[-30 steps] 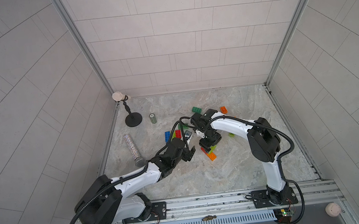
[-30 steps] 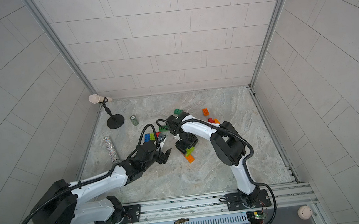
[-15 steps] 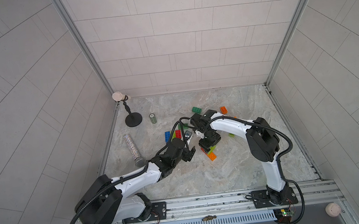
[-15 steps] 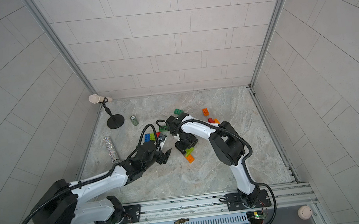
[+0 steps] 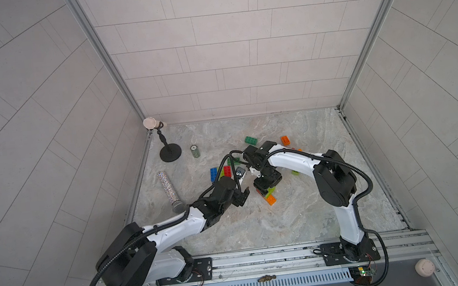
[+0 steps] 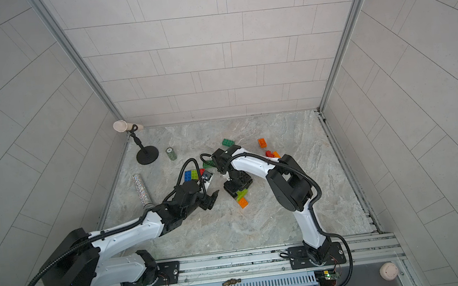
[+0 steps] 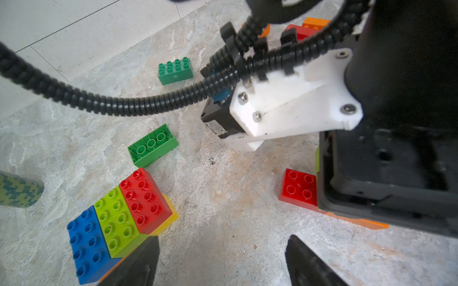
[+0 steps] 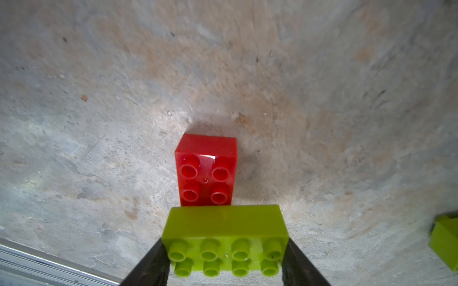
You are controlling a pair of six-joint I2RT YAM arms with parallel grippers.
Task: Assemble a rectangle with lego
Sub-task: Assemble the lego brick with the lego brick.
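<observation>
At the middle of the desk [image 5: 260, 227], the right tool [image 8: 225, 257] is clamped on a lime brick [image 8: 223, 222]. Its fingers [image 8: 148, 267] press the brick's two short ends, so the brick's long axis runs from finger to finger. A red brick [image 8: 207, 170] pokes out from under the lime brick's long side with four studs bare. Its own long axis lies square to the lime one, so the pair makes a T rather than a straight run. Whether the lime brick is pressed home on the red studs or only hangs just over them cannot be told. An orange brick [image 5: 270, 200] lies just beside the pair, on the side toward the arm bases, in both top views. The left tool [image 7: 223, 260] hangs with jaws apart and empty over bare desk, near the red brick but not touching it. Beside it sits the slab [image 7: 119, 218]: blue, lime and red bricks side by side on a yellow and orange layer. The right arm is plainly the nearer to the coming move. That move likely turns on keeping the lime brick's underside lined up over the red studs while pressing down; a skewed seat would spoil the rectangle.
</observation>
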